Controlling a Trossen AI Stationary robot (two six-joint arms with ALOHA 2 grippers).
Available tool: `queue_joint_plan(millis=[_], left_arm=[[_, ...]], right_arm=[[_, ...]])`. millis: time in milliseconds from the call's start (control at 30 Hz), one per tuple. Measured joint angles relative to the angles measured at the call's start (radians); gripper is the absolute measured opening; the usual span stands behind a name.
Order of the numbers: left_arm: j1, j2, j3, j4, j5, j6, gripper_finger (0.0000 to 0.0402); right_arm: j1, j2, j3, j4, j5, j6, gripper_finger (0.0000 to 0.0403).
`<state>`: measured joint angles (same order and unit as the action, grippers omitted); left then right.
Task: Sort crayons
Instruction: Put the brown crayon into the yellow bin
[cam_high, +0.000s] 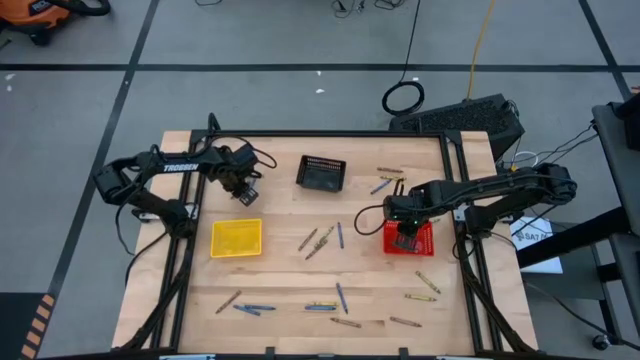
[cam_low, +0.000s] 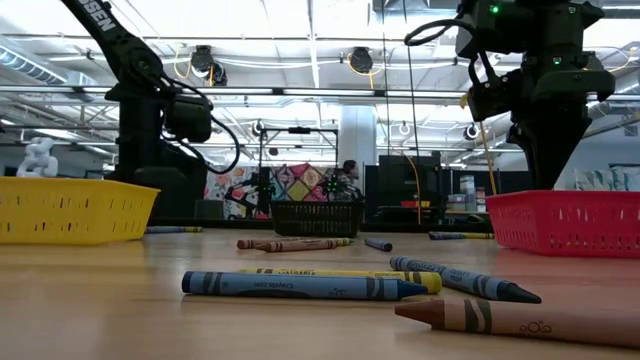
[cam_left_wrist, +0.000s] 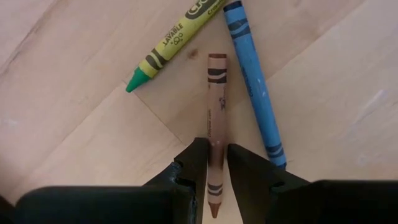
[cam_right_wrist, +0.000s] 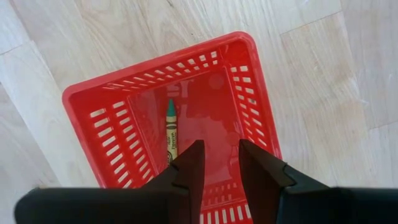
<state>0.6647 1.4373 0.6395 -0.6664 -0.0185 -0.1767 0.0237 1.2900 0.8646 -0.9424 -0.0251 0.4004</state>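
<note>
Sorting has barely begun: the right gripper (cam_right_wrist: 216, 163), jaws empty, hovers over the red basket (cam_right_wrist: 93, 99) holding seemingly one crayon (cam_right_wrist: 170, 129), while the left gripper (cam_left_wrist: 211, 163) straddles a brown crayon (cam_left_wrist: 216, 99) and many others (cam_high: 320, 241) lie scattered on the surface (cam_high: 280, 280).

I see a pale wooden table (cam_high: 290, 275) on a grey floor with dark lines (cam_high: 300, 68). Past the table I see a big room with long bright ceiling lights (cam_low: 310, 25) and a white pillar (cam_low: 355, 135).

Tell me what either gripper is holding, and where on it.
The left gripper straddles the brown crayon near one end, not yet gripping it. The right gripper holds nothing, jaws open above the red basket.
</note>
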Motion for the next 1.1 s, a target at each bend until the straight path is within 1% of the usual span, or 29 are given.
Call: queue_joint_plan(millis=[133, 367, 700, 867, 1100], left_arm=[[0.0, 0.0, 0.0, 0.005, 0.002, -0.02, 0.0073], [-0.003, 0.0, 0.0, 0.002, 0.006, -0.025, 0.001], [-0.004, -0.004, 0.002, -0.019, 0.006, -0.023, 0.001], [-0.005, -0.031, -0.002, -0.02, -0.009, -0.001, 0.001], [-0.005, -0.087, -0.002, -0.029, -0.002, -0.001, 0.001]], right_arm=[[0.0, 0.0, 0.0, 0.0, 0.001, 0.0, 0.0086], [0.0, 0.0, 0.0, 0.002, 0.002, 0.0, 0.0086], [0.0, 0.0, 0.0, 0.011, 0.002, -0.001, 0.0086], [0.0, 0.0, 0.0, 0.011, 0.002, -0.001, 0.0086], [0.0, 0.0, 0.0, 0.012, 0.002, -0.001, 0.0086]])
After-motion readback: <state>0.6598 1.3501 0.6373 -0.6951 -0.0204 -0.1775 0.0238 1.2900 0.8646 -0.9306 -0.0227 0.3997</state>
